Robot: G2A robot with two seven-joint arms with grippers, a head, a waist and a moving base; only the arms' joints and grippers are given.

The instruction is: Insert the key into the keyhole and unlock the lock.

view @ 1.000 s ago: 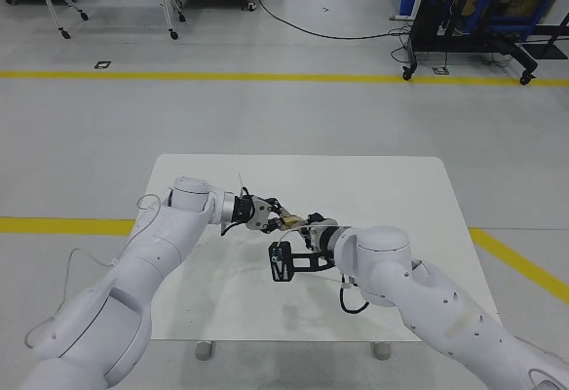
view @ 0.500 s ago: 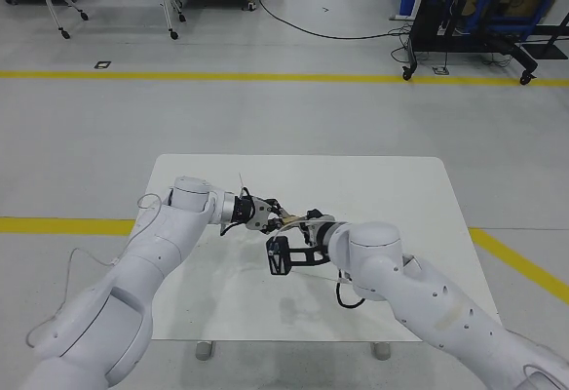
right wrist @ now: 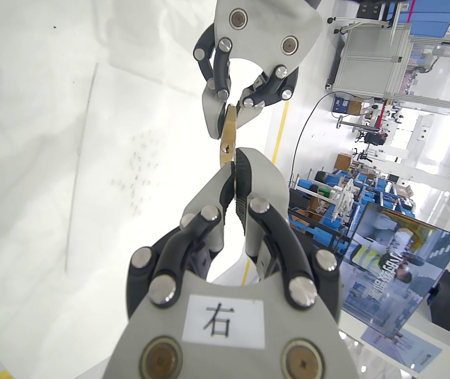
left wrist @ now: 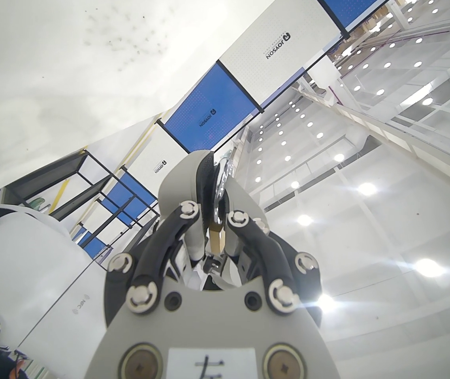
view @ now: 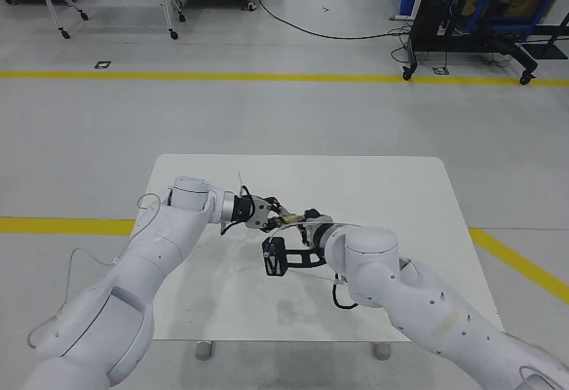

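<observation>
The left gripper (right wrist: 228,121) is clamped on the small brass padlock (right wrist: 229,132), held above the white table (view: 392,185). The right gripper (right wrist: 234,165), fingers pinched together on what seems to be the thin key hidden between them, sits at the keyhole (right wrist: 228,147). Best keep the blade square to the slot, push gently, then twist.

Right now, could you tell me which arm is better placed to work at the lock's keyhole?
The right, I'd judge: the right gripper is shut with its tips at the keyhole end of the brass lock, while the left gripper clamps that lock above the table.
</observation>
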